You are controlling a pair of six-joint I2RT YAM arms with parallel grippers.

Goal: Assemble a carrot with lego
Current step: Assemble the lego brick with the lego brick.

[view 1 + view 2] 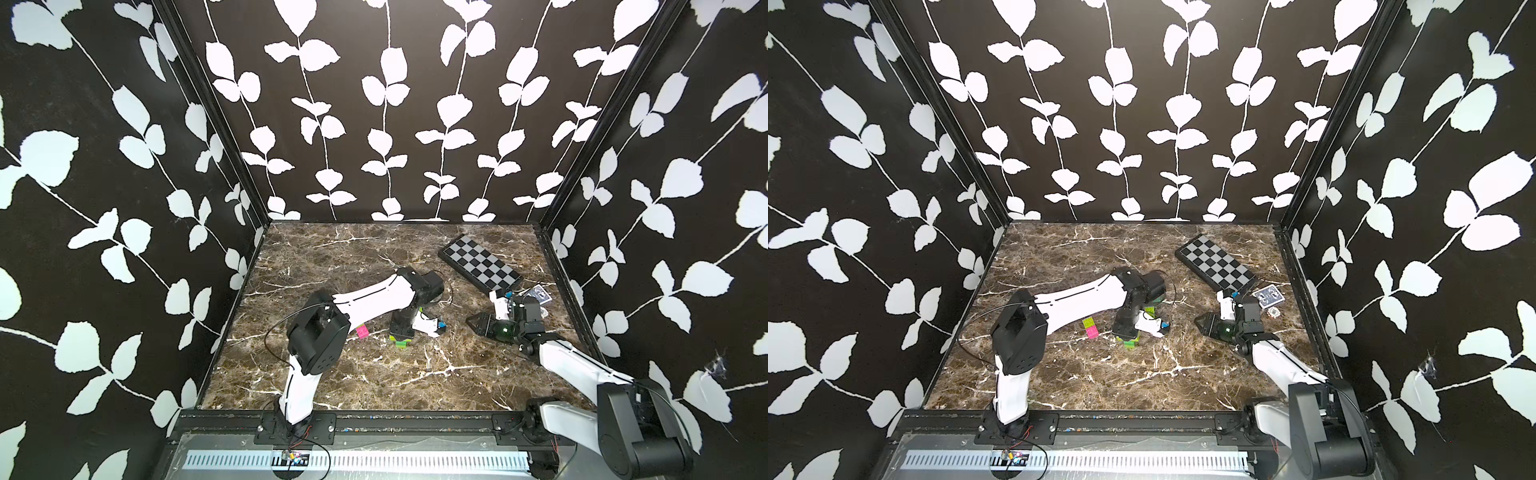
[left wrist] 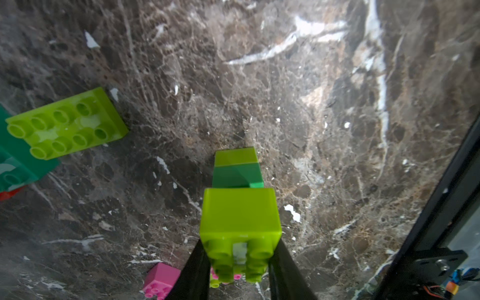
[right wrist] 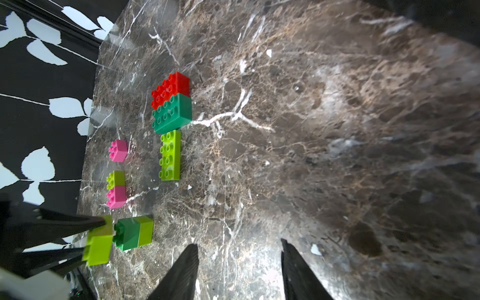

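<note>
Nearest me, just below the middle of the frame in both top views, the carrot (image 1: 402,343) is only a two-brick stub standing on the marble table (image 1: 374,386), lime at the bottom and dark green on top. My left gripper (image 2: 240,244) is clamped on a lime brick (image 2: 240,213) from straight above, studs up. That way I can push down along the stack without tipping it. The right wrist view shows dark green studs in the gap, so I'd say it's not fully seated yet.

A bit further back, right of centre, the right gripper (image 3: 239,272) hangs low, jaws partly apart, nothing between them. It looks parked clear of the stub but close enough to brace it.

The spare lego (image 1: 1090,326) sits left of and behind the stub, all studs up for easy grabs: a lime-and-pink pair (image 3: 116,189), a pink brick (image 3: 119,150), a long lime brick (image 3: 170,155), a dark green brick (image 3: 172,114) and a red brick (image 3: 171,87).

Far back, upper right, there's the checkered board (image 1: 480,266), not part of the build.
</note>
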